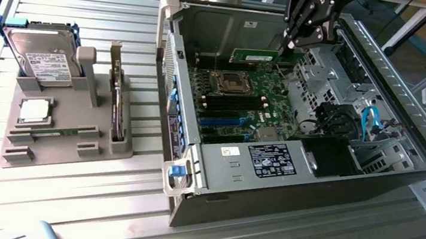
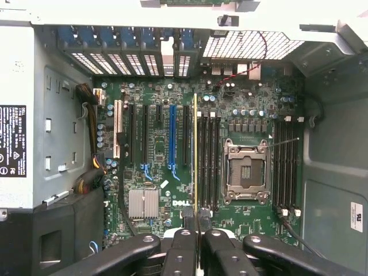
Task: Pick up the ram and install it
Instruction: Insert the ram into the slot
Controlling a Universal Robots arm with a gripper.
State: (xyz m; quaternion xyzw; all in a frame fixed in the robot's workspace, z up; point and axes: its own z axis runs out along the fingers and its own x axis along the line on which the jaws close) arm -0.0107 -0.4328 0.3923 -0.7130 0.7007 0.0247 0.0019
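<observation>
You had the hand [image 1: 293, 43] clamped on the ram [image 1: 256, 56], its fingers pressed together on the green stick. The stick hung inside the open computer case [image 1: 268, 204], near its far wall and, as far as I could see, clear above the motherboard [image 1: 265, 80]. In the wrist view the hand [image 2: 195, 223] held the ram [image 2: 195, 155] edge-on. It read as one thin pale line across the board, between the blue expansion slot [image 2: 171, 138] and the bank of black memory slots [image 2: 208, 161] beside the CPU socket [image 2: 246, 172]. Out on the worktop [image 1: 67, 199], at the exterior view's left, the grey holder [image 1: 58, 141] carried the hard drive [image 1: 39, 57], well apart from the case. By my reading the pick-up was done and you were in the lining-up part of the install, with the stick seated in nothing. Seating, as I judged it, called for the stick's lower edge parallel to one empty slot and directly over it, with the notch the right way round. After that it needed a straight, even push. I could not tell whether the slot latches stood open.
</observation>
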